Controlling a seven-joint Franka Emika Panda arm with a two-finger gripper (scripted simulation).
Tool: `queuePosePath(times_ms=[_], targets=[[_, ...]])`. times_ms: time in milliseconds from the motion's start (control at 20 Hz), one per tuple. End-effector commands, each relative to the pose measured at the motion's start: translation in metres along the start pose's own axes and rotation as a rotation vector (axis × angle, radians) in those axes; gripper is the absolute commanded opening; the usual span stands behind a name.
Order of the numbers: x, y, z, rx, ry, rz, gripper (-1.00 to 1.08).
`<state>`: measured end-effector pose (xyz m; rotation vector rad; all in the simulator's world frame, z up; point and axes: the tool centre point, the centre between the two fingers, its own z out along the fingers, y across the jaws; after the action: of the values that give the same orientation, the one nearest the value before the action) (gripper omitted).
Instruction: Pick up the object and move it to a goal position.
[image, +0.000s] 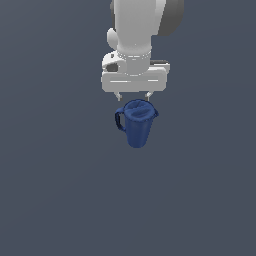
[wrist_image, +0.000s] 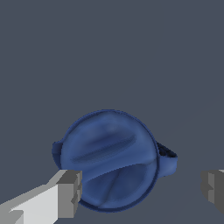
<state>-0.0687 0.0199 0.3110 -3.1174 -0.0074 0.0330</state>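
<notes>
Dark blue pitcher (image: 136, 122), white end effector (image: 133, 95), seemingly plain grey ground (image: 50, 190)

arm (image: 145, 20) cut off by exterior view's top edge | tool (wrist_image: 140, 192) fingers cropped in wrist view | pitcher (wrist_image: 109, 159) base hidden under lid

Flat, dim, even simulator light in both views; grey-blue background uniform, no cast shadows or glare visible. The white arm (image: 137, 30) reads brightest, shaded darker on the exterior view's right. Low-res, soft edges; pitcher (wrist_image: 109, 159) lid shows blotchy shading, no edge distortion.
</notes>
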Motion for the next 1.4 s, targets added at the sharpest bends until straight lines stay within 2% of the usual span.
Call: queuePosePath(times_ms=[0,300,600,850,1350], targets=[[0.0,0.0,0.0,0.0,0.0,0.0,0.28],[0.0,0.003,-0.008,-0.003,0.018,-0.016,0.28],[-0.001,0.014,-0.033,-0.01,0.071,-0.062,0.28],[-0.004,0.028,-0.065,-0.015,0.142,-0.124,0.28],[-0.021,0.069,-0.138,-0.002,0.319,-0.284,0.28]])
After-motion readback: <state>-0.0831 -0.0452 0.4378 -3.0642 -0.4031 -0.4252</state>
